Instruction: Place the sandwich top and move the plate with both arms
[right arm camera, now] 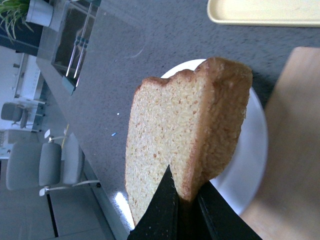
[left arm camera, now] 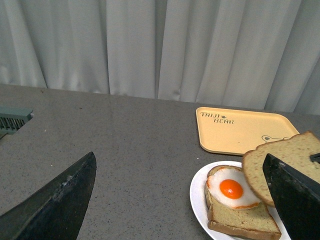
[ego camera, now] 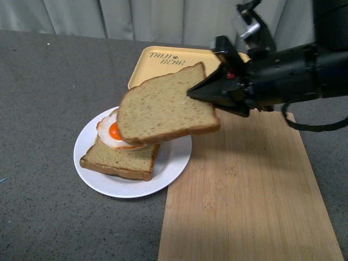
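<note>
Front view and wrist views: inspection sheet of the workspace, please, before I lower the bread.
Surface: grey speckled tabletop; bamboo cutting board at right.
Job's things: speckled brown bread slice held tilted above round white plate carrying second slice with fried egg.
Clutter: yellow rectangular tray behind the plate.
Pincers: right pincer shut on the bread slice; left pincer open, holding nothing.
Cables: black cable looping below right arm.
Surroundings: pale curtain; office chairs.
</note>
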